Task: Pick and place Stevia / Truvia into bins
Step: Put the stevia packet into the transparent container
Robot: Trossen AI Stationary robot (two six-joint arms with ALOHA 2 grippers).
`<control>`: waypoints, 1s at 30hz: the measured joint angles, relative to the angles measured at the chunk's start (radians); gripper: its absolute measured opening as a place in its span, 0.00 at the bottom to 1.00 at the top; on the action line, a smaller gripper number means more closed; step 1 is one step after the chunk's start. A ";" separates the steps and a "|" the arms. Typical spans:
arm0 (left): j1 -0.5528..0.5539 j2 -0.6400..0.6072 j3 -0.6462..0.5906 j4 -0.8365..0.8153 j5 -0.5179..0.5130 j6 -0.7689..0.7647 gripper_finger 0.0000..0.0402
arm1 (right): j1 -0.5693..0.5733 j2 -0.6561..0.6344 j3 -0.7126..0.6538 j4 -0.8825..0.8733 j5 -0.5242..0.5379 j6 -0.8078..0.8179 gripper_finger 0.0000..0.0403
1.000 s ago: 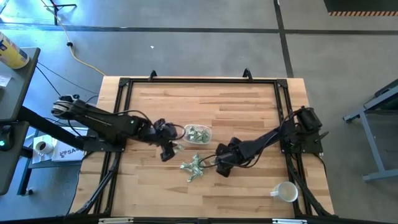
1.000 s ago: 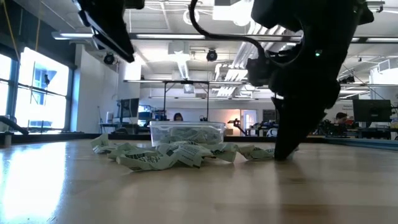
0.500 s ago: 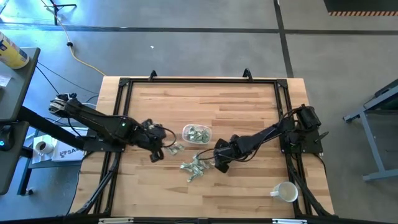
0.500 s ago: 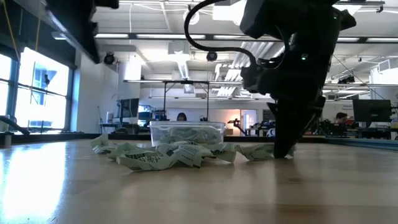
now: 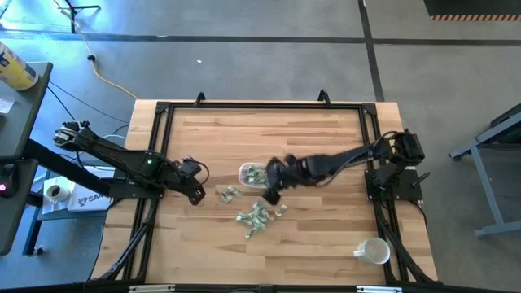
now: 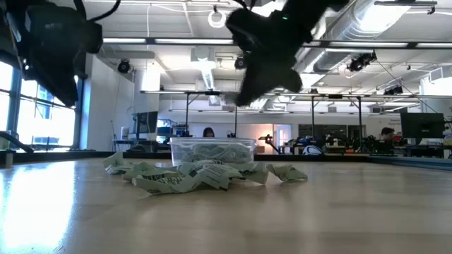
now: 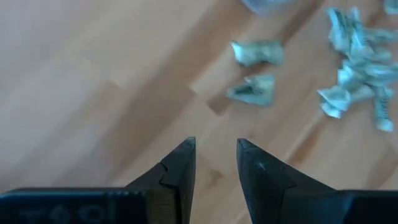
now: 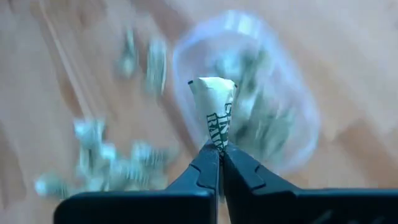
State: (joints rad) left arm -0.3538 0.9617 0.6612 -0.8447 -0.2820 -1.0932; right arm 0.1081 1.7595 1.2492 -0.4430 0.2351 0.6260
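Note:
Green and white Stevia packets lie in a loose pile [image 5: 259, 216] on the wooden table, near the clear bin [image 5: 256, 173], which holds more of them. Two single packets [image 5: 228, 194] lie left of the pile. My right gripper [image 5: 269, 194] hangs above the table beside the bin's near edge, shut on one packet [image 8: 214, 99]; the bin [image 8: 261, 106] shows behind it. My left gripper [image 5: 195, 195] is at the table's left, open and empty, its fingers [image 7: 180, 165] apart above bare wood, the two single packets [image 7: 252, 90] ahead. My right gripper pinches one packet by its lower end [image 8: 216, 138] between its two fingertips. The packet stands out beyond the fingertips, its white free end [image 8: 211, 84] away from them, lifted clear of the table and the pile.
A white mug [image 5: 374, 251] stands near the table's front right corner. A black frame [image 5: 260, 104] rims the table. Bare wood lies across the far half and the near left of the table.
My right gripper has shut on a packet at the pile's right end, risen off the table and gone left and farther, toward the bin, carrying the packet. My left gripper has drawn back from the bin toward the table's left edge.

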 joint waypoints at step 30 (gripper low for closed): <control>0.044 0.341 -0.151 0.575 0.022 0.421 0.64 | -0.053 -0.037 0.011 -0.107 -0.094 -0.241 0.67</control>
State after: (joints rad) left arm -0.3096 1.3026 0.5104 -0.2694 -0.2599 -0.6718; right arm 0.0555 1.7228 1.2606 -0.5500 0.1411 0.3850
